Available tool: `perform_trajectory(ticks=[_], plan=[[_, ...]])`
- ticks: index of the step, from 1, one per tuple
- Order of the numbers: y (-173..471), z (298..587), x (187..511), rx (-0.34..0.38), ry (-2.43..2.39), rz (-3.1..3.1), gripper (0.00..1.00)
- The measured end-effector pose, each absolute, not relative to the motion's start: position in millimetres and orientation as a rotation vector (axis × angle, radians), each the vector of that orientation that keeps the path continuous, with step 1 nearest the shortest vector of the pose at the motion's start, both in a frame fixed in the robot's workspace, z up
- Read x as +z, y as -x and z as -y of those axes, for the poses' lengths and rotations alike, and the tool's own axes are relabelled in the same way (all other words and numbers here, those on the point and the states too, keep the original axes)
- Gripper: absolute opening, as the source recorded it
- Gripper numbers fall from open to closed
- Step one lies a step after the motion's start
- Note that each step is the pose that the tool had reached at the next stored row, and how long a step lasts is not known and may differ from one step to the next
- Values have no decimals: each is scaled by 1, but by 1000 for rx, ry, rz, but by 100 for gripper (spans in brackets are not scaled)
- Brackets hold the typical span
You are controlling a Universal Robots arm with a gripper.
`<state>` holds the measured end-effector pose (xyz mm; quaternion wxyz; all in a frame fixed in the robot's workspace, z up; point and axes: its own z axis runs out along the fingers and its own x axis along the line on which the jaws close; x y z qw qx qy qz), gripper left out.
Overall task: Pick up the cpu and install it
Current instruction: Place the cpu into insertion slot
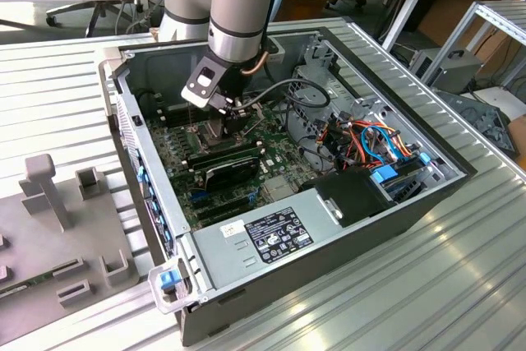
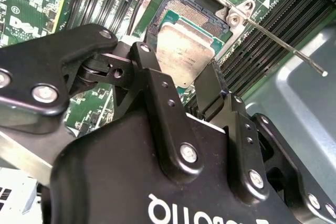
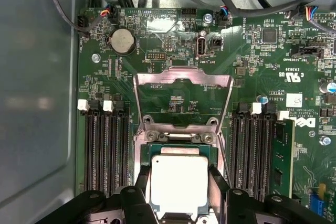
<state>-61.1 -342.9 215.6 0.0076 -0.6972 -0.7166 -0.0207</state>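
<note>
Apparently jaws clamp cpu [image 3: 179, 184] over open socket [image 2: 191, 13], w/ near edge hidden behind them, seating unclear.

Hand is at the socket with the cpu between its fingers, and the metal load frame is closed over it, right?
No: the first wrist view shows the load frame flipped open, raised clear of the cpu. The hand has it between its fingers at the socket.
</note>
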Motion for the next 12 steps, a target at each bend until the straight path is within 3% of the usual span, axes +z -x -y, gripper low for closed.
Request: perform_trajectory(ticks=[12], plan=[[64,343,214,-65,2179,2240,53]])
